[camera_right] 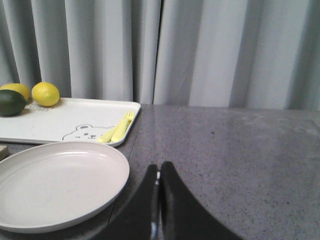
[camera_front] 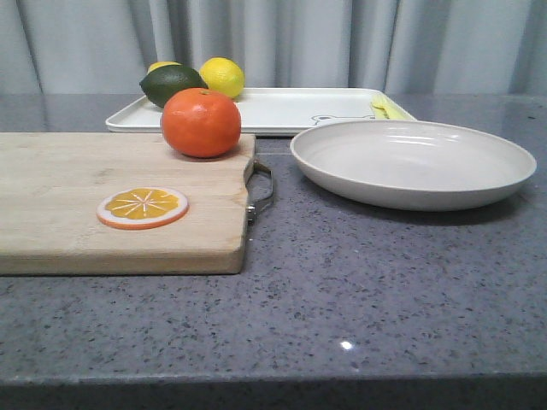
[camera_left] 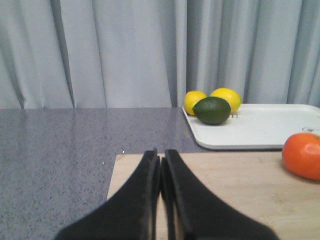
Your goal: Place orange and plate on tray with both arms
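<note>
Nearest to front camera: bare grey countertop (camera_front: 359, 316), then wooden cutting board (camera_front: 120, 205) with orange slice (camera_front: 142, 207) on it

Orange (camera_front: 201, 122) sitting at far right corner of that board, just before near rim of tray (camera_front: 282, 109); touching or not, cannot tell. Seen from left wrist at the side of left gripper (camera_left: 161, 159), ahead and toward the robot's right, only partly in frame. Left gripper over near part of the board, fingers pressed together, holding nothing. Left arm clearly the nearer one for the orange

Plate (camera_front: 413, 161) resting on countertop beside the board's metal handle (camera_front: 261, 190), its far rim close before tray. Right gripper (camera_right: 159, 172) just beside plate rim, plate lying toward the robot's left of it; fingers closed flat against each other, nothing held. Right arm nearer for the plate

Round things, so no long axis; plate likely needing a grip on its raised rim

On tray: lime (camera_front: 172, 84) and lemons (camera_front: 222, 77) at far left corner, pale yellow fork (camera_right: 117, 130) near right edge. Open room in the middle, around bear drawing (camera_right: 82, 132); probably tight for plate and orange together, fork at risk of being pushed
</note>
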